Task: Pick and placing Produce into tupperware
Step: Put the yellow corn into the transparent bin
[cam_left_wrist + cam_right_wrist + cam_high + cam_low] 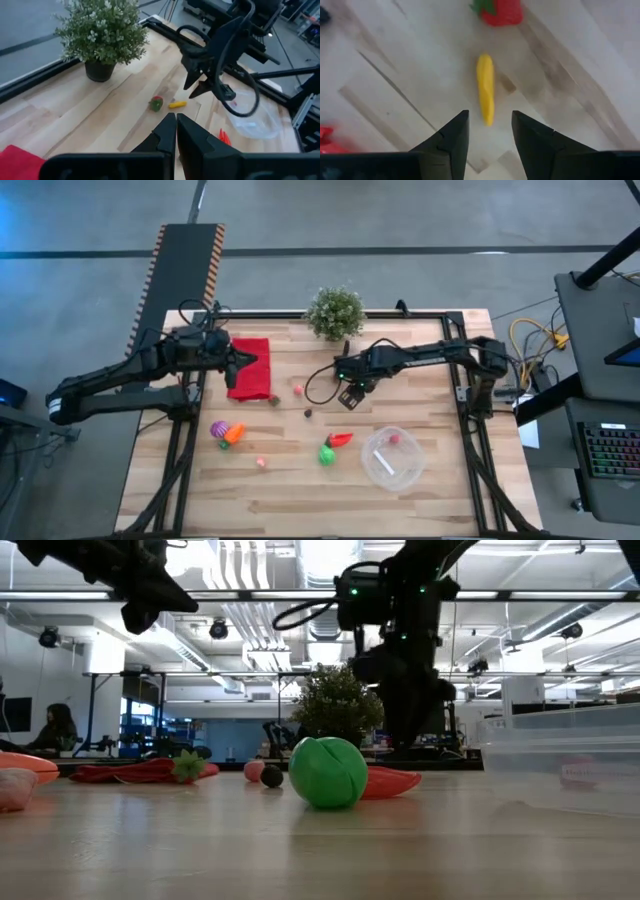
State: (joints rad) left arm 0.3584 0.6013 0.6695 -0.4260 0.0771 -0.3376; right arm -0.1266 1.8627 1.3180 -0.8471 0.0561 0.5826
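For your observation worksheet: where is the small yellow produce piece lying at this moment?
In the right wrist view the yellow piece lies on the bare wooden table, just ahead of the open right gripper, with a red piece beyond it.

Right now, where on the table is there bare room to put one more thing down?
Free: the near strip of the table, below the purple and orange pieces and the tupperware. Also free: the near-left corner. Crowded: the middle, where the right gripper hangs, and the back, with the red cloth and plant.
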